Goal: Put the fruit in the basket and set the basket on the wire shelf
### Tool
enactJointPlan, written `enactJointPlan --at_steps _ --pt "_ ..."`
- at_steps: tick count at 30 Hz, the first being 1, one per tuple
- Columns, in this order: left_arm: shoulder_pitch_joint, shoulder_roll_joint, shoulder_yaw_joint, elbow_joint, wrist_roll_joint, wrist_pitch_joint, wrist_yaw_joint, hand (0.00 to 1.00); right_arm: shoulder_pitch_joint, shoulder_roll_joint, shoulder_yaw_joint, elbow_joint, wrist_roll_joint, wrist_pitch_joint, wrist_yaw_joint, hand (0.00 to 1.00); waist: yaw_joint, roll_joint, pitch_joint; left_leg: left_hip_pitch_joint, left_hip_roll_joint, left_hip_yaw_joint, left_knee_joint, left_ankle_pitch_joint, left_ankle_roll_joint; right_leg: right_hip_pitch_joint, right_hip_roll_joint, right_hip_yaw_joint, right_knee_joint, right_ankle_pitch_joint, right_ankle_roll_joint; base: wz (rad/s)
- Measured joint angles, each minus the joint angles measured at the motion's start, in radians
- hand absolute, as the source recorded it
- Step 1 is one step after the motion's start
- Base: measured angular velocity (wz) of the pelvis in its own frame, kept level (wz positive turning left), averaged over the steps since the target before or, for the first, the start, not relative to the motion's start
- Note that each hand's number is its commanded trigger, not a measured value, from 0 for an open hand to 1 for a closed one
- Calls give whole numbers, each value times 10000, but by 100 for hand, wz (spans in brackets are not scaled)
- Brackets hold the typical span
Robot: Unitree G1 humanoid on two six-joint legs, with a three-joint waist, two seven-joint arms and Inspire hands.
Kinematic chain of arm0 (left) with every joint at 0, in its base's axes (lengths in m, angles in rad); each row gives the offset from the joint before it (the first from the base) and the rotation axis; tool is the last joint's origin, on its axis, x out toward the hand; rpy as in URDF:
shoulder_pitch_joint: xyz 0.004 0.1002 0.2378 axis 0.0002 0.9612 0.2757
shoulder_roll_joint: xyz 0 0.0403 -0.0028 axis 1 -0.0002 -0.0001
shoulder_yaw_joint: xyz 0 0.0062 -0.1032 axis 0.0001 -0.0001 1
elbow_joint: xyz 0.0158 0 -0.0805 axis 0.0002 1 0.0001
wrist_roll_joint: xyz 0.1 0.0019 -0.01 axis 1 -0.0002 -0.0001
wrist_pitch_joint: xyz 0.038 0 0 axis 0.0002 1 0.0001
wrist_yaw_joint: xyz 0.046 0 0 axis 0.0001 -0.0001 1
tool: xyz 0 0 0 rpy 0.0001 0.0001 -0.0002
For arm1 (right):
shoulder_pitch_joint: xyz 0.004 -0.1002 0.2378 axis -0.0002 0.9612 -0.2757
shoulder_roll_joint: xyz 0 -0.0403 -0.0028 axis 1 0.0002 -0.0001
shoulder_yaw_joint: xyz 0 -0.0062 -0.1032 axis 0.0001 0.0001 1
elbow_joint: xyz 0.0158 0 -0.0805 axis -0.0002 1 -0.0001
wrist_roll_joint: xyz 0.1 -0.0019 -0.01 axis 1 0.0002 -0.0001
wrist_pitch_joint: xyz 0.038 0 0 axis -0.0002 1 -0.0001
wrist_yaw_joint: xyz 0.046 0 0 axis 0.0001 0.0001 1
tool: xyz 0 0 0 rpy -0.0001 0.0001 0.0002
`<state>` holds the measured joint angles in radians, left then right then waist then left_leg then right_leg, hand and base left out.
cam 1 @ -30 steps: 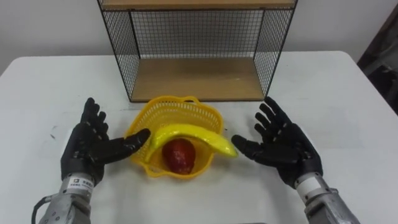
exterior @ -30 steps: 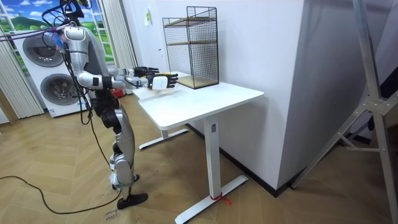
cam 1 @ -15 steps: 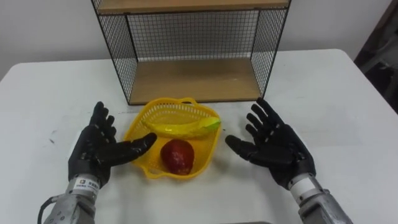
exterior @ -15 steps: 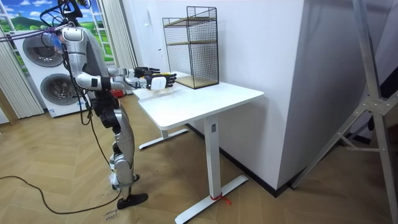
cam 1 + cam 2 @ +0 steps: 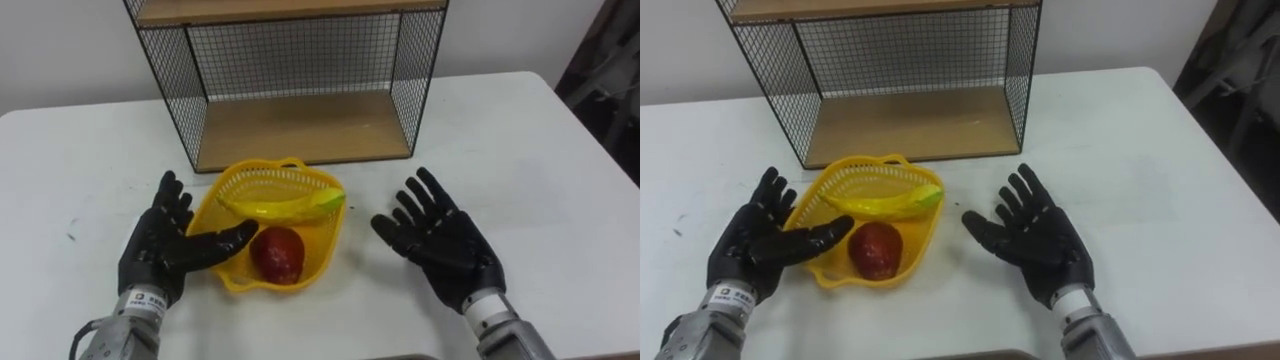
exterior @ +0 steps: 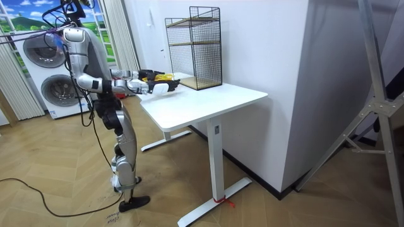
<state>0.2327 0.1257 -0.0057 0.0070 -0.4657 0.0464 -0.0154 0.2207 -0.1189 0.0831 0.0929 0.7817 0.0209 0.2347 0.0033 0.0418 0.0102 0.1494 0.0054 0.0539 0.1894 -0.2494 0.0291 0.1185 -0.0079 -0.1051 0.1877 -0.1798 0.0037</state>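
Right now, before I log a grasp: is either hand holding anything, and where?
Nothing is held. The left hand and right hand are open, either side of the basket.

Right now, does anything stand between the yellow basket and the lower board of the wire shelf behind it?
Nothing visible does. The basket, holding the banana and the red fruit, sits on the table before the open front of the wire shelf; the lower board is bare. The left hand and right hand, open, flank it.
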Motion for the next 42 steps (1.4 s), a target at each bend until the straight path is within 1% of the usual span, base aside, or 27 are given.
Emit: enactJointPlan --at_steps 3,6,16,17,19,24,26,29,31,32,34,37,42 --pt "0 -3 -227 2 -55 1 0 0 0 48 348 3 437 4 105 0 38 -11 -6 2 -1 4 15 0 0 2 -1 10 -6 0 0 0" --pt "1 -1 -368 3 -132 0 -1 0 7 76 549 13 517 18 295 0 45 -16 -9 2 -4 4 22 1 0 2 -6 14 -5 0 0 0" --pt "0 -3 -617 81 -171 0 -1 0 8 60 649 12 557 18 406 0 26 -51 -21 -2 -3 -6 72 1 1 28 -11 -8 24 5 -6 0" --pt "-1 4 -641 139 -333 -1 -1 0 7 42 715 10 543 17 403 0 19 -54 -25 -2 -2 -8 69 1 1 24 -9 -16 22 9 -7 0" --pt "-1 0 -713 232 -534 -4 -1 0 7 54 761 10 318 16 400 0 15 -58 -26 -1 -3 -15 73 1 1 29 -13 -42 21 13 -8 0" --pt "0 14 -881 243 -529 -121 -1 0 3 63 1022 1 -493 -25 368 0 38 -75 -24 -5 -8 -8 75 1 1 26 -21 -47 24 13 -7 0" --pt "-1 19 -968 243 -526 -213 -1 0 -38 57 1149 -13 -846 -98 370 0 40 -106 -6 -21 -8 -5 72 1 1 7 -22 -50 29 13 -7 0" --pt "-1 65 -1069 243 -527 -356 -1 0 -74 21 1220 -18 -929 -209 370 0 41 -140 8 -95 -4 -5 73 1 1 -74 -21 -61 55 13 -7 0" --pt "0 120 -1141 243 -533 -458 -1 0 -108 -65 1273 -19 -1016 -227 370 0 45 -156 10 -164 -3 -5 82 1 1 -171 -24 -64 128 13 -7 0" --pt "0 153 -1168 242 -533 -535 -1 0 -153 -96 1295 -19 -1082 -227 369 0 44 -180 27 -205 1 -6 103 1 1 -217 -25 -77 159 13 -7 0" --pt "-1 173 -1194 242 -535 -590 -1 0 -192 -97 1296 -18 -1182 -227 366 0 45 -212 37 -219 1 -11 117 1 1 -221 -26 -96 159 13 -7 0" --pt "-2 177 -1195 241 -539 -632 -3 0 -235 -92 1313 -30 -1277 -227 365 0 59 -271 4 -300 1 -7 152 1 1 -299 -28 -94 175 13 -7 0" --pt "-2 156 -1189 244 -548 -648 -3 0 -219 -238 1367 -372 -1897 -180 250 0 57 -318 -24 -339 -2 -6 175 1 1 -325 -37 -102 179 13 -7 0"
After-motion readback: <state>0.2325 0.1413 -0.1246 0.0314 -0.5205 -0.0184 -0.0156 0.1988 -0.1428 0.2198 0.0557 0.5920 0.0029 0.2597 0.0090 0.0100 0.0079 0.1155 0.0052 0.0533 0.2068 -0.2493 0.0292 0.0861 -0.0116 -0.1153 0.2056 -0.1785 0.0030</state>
